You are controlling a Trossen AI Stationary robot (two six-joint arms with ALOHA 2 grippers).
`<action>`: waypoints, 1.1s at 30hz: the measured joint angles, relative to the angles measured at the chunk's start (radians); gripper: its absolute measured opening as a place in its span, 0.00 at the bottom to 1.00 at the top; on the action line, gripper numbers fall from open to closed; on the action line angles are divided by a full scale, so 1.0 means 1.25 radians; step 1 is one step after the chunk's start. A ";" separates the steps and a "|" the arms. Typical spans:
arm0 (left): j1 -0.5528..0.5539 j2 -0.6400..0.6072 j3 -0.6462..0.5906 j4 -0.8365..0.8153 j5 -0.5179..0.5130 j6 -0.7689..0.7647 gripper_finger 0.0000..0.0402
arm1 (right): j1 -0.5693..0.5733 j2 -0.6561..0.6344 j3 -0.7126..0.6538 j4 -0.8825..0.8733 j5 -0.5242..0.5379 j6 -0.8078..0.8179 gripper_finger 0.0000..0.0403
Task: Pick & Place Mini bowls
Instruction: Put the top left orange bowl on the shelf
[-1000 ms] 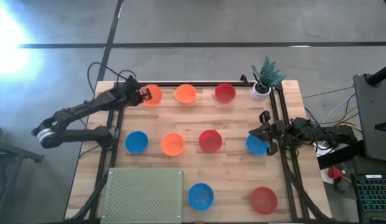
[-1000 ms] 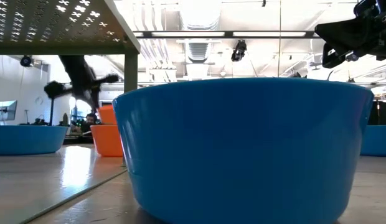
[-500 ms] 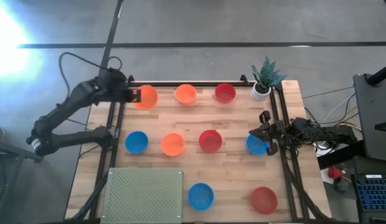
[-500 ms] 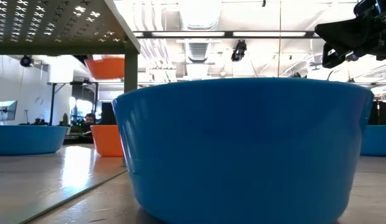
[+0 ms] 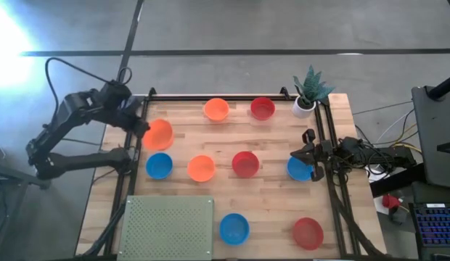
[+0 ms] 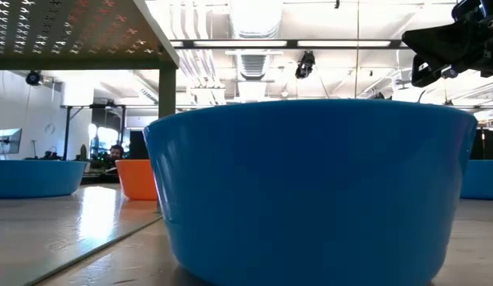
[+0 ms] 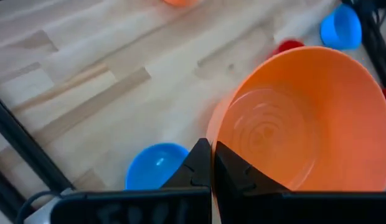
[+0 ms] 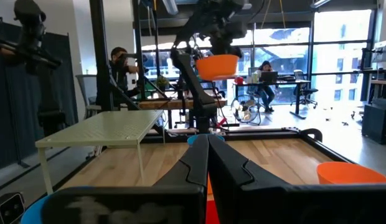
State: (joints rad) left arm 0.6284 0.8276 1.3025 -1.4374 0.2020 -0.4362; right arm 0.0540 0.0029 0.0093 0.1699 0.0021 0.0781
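My left gripper (image 5: pixel 143 127) is shut on an orange mini bowl (image 5: pixel 159 135), held in the air over the table's left side; the right wrist view shows this bowl (image 8: pixel 216 64) high above the table. Resting on their bases on the wooden table (image 5: pixel 276 210) are an orange bowl (image 5: pixel 216 109), a red (image 5: pixel 262 108), a blue (image 5: pixel 159 165), an orange (image 5: pixel 201 168), a red (image 5: pixel 244 164), a blue, another blue (image 5: pixel 234 228) and a red (image 5: pixel 308 233). My right gripper (image 5: pixel 301 154) waits shut at the right edge, above a blue bowl (image 5: pixel 297 171). My left gripper pinches the orange bowl's wall at the rim (image 7: pixel 213 127), one finger (image 7: pixel 236 169) inside the bowl and the other outside. The fingers slant down at it from the table's left side. The bowl is lifted clear, its opening up.
A green perforated platform (image 5: pixel 167 226) stands at the near left. A white pot with a green plant (image 5: pixel 308 93) sits at the far right corner. Black rails (image 5: pixel 334 196) run along the table's sides. People sit in the room beyond (image 8: pixel 266 70).
My left gripper, shut on the orange bowl throughout, has lifted it off the table's far left corner, carried it up and toward the near edge, and rolled as it rose. The bowl now hangs clear, out of the low view.
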 joint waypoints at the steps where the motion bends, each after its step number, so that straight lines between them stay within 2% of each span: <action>1: -0.012 0.000 0.006 -0.011 0.001 0.003 0.00 | 0.000 0.000 0.000 0.000 0.000 0.000 0.02; 9: -0.127 -0.003 0.016 -0.031 0.087 0.086 0.00 | 0.000 0.000 0.000 0.000 0.000 -0.002 0.02; 16: -0.270 0.032 0.015 -0.031 0.114 0.152 0.00 | 0.000 0.000 0.000 0.000 0.000 -0.005 0.02; 25: -0.505 0.085 0.013 -0.052 0.110 0.138 0.00 | 0.000 0.000 0.000 0.000 0.000 -0.020 0.02; 33: -0.668 0.123 -0.009 -0.021 0.069 0.016 0.00 | 0.000 0.000 0.000 0.000 0.000 -0.020 0.02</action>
State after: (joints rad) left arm -0.2066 0.9819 1.2906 -1.4635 0.2885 -0.4158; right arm 0.0540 0.0029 0.0093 0.1696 0.0025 0.0528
